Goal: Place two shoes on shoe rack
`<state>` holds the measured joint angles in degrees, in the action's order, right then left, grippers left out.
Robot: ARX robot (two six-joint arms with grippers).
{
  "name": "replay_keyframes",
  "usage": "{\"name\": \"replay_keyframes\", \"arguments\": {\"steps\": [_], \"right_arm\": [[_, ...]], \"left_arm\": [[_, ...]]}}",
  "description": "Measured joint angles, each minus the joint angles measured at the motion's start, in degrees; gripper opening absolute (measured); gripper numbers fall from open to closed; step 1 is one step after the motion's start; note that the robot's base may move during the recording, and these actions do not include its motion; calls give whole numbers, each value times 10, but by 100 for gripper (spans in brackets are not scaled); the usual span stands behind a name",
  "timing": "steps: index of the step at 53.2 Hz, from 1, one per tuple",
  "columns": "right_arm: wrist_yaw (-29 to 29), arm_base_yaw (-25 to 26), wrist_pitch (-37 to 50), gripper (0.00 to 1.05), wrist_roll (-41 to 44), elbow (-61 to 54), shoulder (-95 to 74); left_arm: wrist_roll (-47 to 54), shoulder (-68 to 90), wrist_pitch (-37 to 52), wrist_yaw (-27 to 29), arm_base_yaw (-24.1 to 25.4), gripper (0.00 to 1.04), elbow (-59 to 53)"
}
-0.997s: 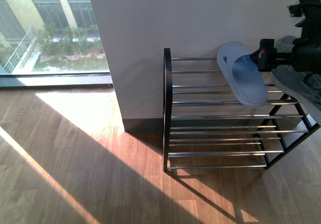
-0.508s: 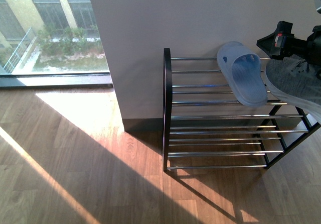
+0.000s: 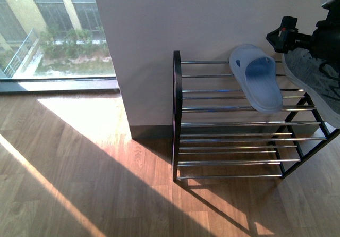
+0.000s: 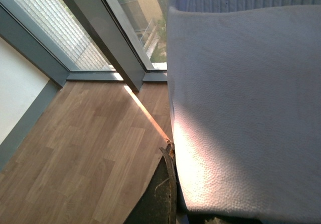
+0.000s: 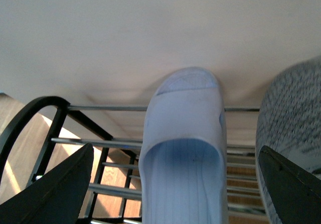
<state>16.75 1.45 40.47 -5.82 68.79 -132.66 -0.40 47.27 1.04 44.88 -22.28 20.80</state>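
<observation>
A pale blue slide [image 3: 257,83] lies on the top bars of the shoe rack [image 3: 234,123], toe toward the wall. My right gripper [image 3: 284,39] hovers open above and behind its heel. In the right wrist view the slide [image 5: 183,148] shows between the two spread black fingers [image 5: 55,189]. A grey sneaker [image 3: 313,83] hangs over the rack's right end, partly cut off by the frame edge. My left gripper [image 4: 210,216] is shut on another pale blue slide, and its pebbled strap fills the left wrist view beside one dark finger [image 4: 159,196].
The rack stands against a white wall [image 3: 212,14] on a wooden floor [image 3: 79,184]. A floor-length window [image 3: 53,30] is at the left. The rack's black side frame [image 3: 177,109] curves at the top; lower chrome bars [image 3: 228,162] hold nothing.
My right gripper has lifted up and away from the slide. The grey sneaker has shifted slightly at the rack's right end. The slide has stayed put.
</observation>
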Motion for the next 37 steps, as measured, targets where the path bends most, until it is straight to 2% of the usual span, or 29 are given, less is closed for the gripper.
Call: {"name": "replay_keyframes", "arguments": {"steps": [23,37], "right_arm": [[-39,-7,-50,96,-10,209,-139],[-33,-7,-52,96,-9,223,-139]], "left_arm": [[0,0,0,0,0,2,0],[0,0,0,0,0,2,0]]}}
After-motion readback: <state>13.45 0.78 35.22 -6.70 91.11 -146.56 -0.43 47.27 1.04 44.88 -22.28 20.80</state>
